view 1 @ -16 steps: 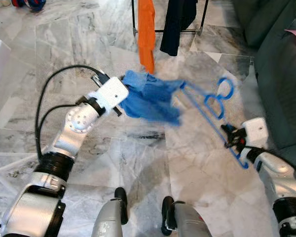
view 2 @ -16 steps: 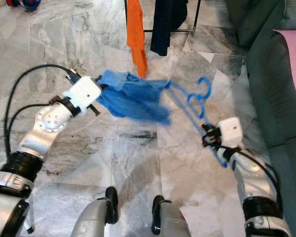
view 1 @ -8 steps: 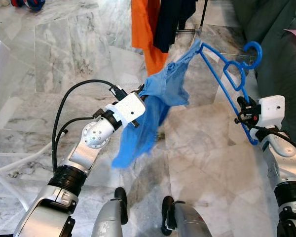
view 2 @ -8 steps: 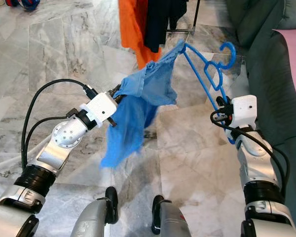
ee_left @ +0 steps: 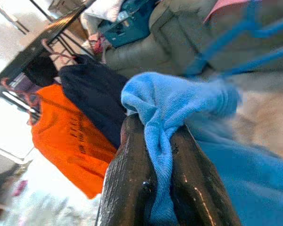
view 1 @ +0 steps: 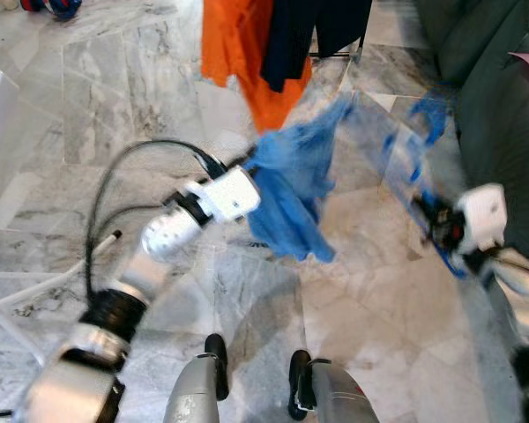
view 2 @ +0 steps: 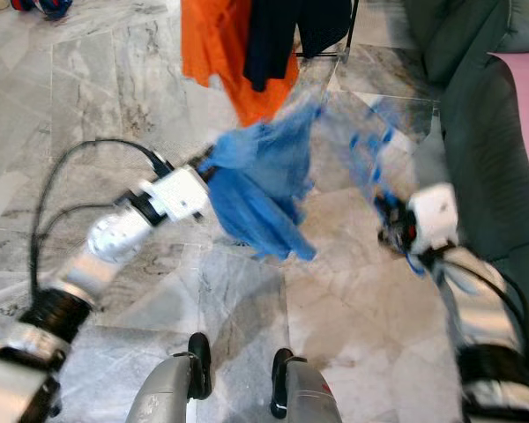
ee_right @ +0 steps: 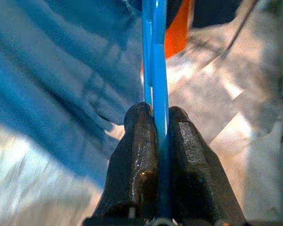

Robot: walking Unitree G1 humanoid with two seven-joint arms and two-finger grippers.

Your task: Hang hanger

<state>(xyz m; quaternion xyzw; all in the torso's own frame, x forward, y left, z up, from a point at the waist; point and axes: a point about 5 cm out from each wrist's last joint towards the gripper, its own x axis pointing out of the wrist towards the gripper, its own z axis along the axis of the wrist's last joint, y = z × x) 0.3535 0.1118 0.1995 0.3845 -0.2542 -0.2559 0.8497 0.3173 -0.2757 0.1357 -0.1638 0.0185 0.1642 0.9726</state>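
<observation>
The blue hanger (ee_right: 155, 70) is carried in the air above the marble floor (view 1: 115, 97), near the rack garments: an orange shirt (view 1: 238, 53) and a dark garment (view 1: 295, 35). The right gripper (ee_right: 156, 141) has its fingers clamped on the hanger's thin bar; the left gripper (ee_left: 162, 155) pinches a fold of the blue cloth (view 1: 291, 189) draped from it. The hanger looks light and stiff but slick and narrow, so a firm hold near its bar suits it; the cloth is limp and likely to swing.
</observation>
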